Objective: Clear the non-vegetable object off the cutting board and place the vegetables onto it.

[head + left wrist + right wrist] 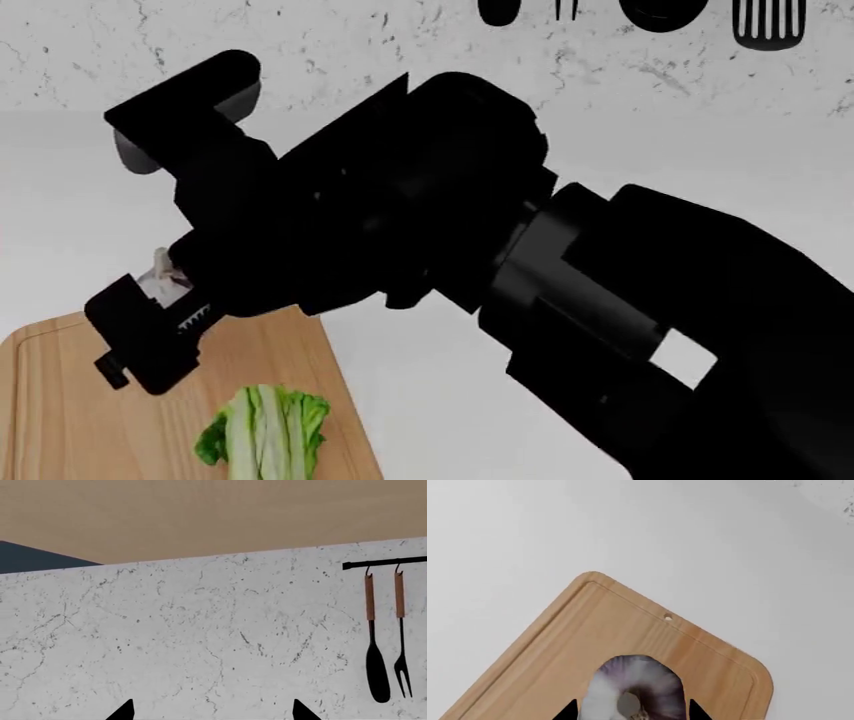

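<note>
My right gripper (632, 713) is shut on the garlic bulb (634, 682), white and purple, and holds it just above the cutting board (627, 625). In the head view the black right arm reaches across to the board's far edge (54, 400), and only a sliver of the garlic (163, 276) shows between the fingers. The bok choy (267, 432) lies on the board at its near right side, leafy end toward the arm. My left gripper (213, 714) is open, empty, and faces the marble wall. The non-vegetable object is out of view.
A white countertop (427, 370) runs around the board. The marble backsplash (200, 630) carries a black rail (387, 563) with a hanging spoon (377, 675) and fork (402, 675). More dark utensils (767, 22) hang above the counter. The right arm hides the middle of the head view.
</note>
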